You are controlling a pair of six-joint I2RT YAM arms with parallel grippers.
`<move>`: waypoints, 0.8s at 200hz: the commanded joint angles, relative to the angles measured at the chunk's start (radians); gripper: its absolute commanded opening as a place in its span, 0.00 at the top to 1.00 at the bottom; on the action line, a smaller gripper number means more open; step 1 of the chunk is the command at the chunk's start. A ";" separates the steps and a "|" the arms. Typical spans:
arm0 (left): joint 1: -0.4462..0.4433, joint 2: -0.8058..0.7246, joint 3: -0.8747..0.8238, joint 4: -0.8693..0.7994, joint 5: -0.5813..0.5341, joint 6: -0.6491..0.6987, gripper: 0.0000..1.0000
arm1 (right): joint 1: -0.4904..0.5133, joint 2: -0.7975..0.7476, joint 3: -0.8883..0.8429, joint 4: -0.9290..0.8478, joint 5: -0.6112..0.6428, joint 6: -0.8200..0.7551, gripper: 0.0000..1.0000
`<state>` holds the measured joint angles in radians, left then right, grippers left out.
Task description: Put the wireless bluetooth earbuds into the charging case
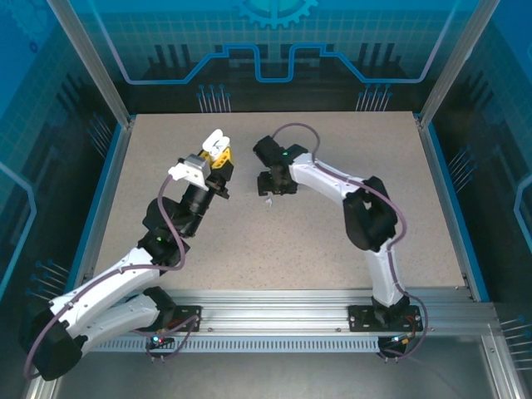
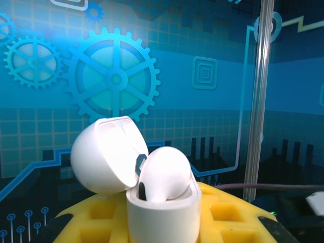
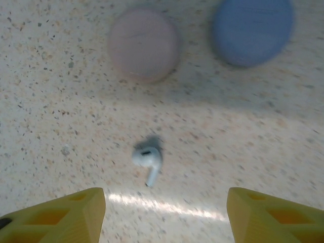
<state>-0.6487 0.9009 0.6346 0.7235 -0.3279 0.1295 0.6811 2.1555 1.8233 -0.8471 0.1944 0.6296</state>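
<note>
My left gripper (image 1: 214, 160) is raised above the table and shut on a white charging case (image 2: 162, 212), which stands upright between its yellow fingers (image 2: 228, 212). The case's lid (image 2: 107, 154) is swung open to the left. One white earbud (image 2: 166, 174) sits in the case, its round head sticking out. A second white earbud (image 3: 147, 161) lies loose on the speckled table, stem pointing toward me. My right gripper (image 3: 164, 212) hovers open just above it, one yellow fingertip (image 3: 66, 215) on each side, touching nothing. From above, this earbud (image 1: 268, 200) is a tiny speck below the right gripper (image 1: 274, 184).
Beyond the loose earbud, a round pink case (image 3: 144, 44) and a round blue-purple case (image 3: 252, 31) rest shut on the table (image 1: 332, 249), both blurred. Blue panels and aluminium posts (image 2: 259, 96) wall the table in.
</note>
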 commanded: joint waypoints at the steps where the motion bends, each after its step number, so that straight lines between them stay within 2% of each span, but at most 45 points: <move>1: 0.014 -0.034 -0.021 0.003 -0.022 -0.022 1.00 | 0.025 0.085 0.104 -0.135 0.022 -0.057 0.35; 42: 0.027 -0.052 -0.036 0.001 -0.016 -0.035 1.00 | 0.032 0.194 0.176 -0.185 0.036 -0.084 0.38; 160: 0.038 -0.042 -0.049 0.013 -0.013 -0.050 1.00 | 0.029 0.300 0.271 -0.182 0.025 -0.048 0.49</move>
<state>-0.6224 0.8684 0.5972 0.7071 -0.3290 0.1028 0.7063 2.4157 2.0632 -0.9871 0.2058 0.5632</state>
